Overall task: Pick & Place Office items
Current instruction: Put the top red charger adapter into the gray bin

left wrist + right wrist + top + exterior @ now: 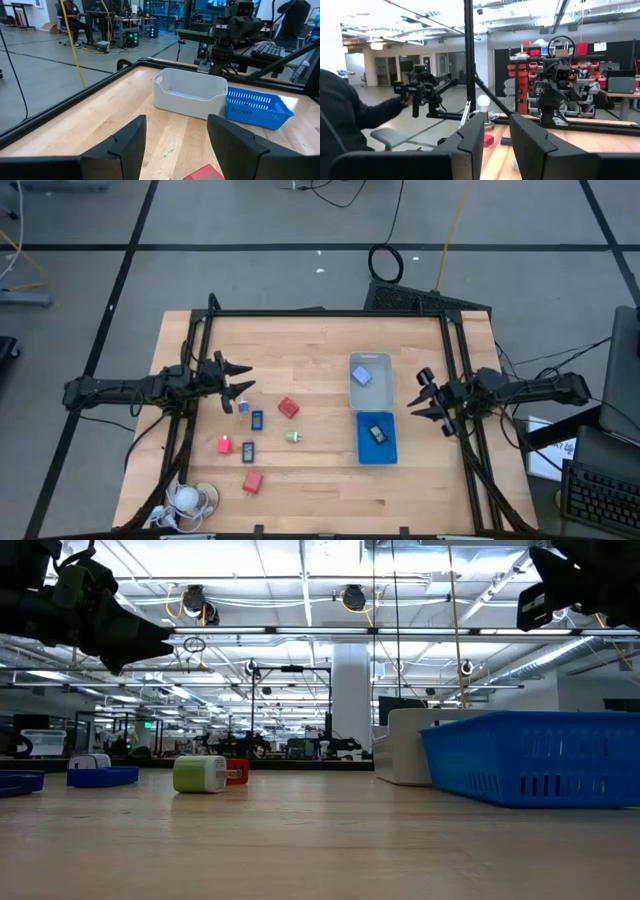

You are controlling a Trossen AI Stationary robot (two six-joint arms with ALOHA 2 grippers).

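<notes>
My left gripper (pixel 236 383) hovers open above the table's left part, just left of the scattered office items; its wrist view shows a red block (pixel 204 173) just ahead of the fingers. Lying flat on the table are red blocks (pixel 288 408) (pixel 224 445) (pixel 252 481), dark blue-and-black pieces (pixel 257 420) (pixel 248 451) and a green bit (pixel 293 436). A light-blue cube (pixel 362 376) lies in the light-grey tray (pixel 384 393), a dark piece (pixel 377 433) in the blue tray (pixel 364 450). My right gripper (pixel 424 396) waits open, right of the trays.
A white round coiled-cord thing (pixel 190 500) lies at the table's near left corner. Black frame rails (pixel 320 313) run along the far, left and right edges. Bare wood stretches between the items and the trays. A person's dark sleeve (pixel 345 120) shows in the right wrist view.
</notes>
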